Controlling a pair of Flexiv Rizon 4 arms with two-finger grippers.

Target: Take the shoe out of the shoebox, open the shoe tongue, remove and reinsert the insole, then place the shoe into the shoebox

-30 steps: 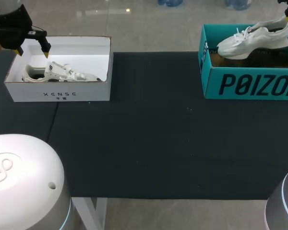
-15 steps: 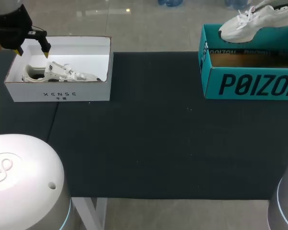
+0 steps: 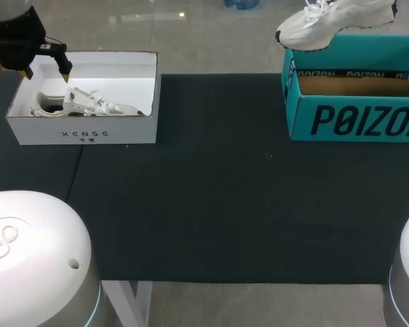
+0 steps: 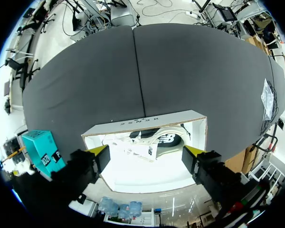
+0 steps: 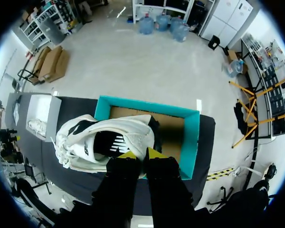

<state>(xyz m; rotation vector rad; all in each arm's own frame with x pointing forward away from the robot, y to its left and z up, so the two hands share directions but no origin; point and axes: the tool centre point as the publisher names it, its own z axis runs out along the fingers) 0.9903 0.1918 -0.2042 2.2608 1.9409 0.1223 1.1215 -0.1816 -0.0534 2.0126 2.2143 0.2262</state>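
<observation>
A white sneaker [image 3: 330, 19] hangs above the back left corner of the teal shoebox [image 3: 354, 119], toe pointing left. In the right wrist view my right gripper [image 5: 141, 154] is shut on the heel collar of the sneaker [image 5: 102, 140], with the teal shoebox [image 5: 190, 137] open below it. This gripper lies outside the head view. My left gripper [image 3: 48, 71] stands open above the left end of a white box [image 3: 82, 133], touching nothing. From the left wrist, the left gripper [image 4: 146, 152] straddles the white box [image 4: 142, 123], where a second pale shoe [image 4: 156, 139] lies.
The dark table mat [image 3: 218, 204] stretches between the two boxes. The white box sits at the back left with its shoe [image 3: 85, 103] inside, the teal one at the back right. The robot's white housings fill the lower corners of the head view.
My right arm has lifted the white sneaker up out of the teal shoebox and carried it leftward. The left arm has stayed still.
</observation>
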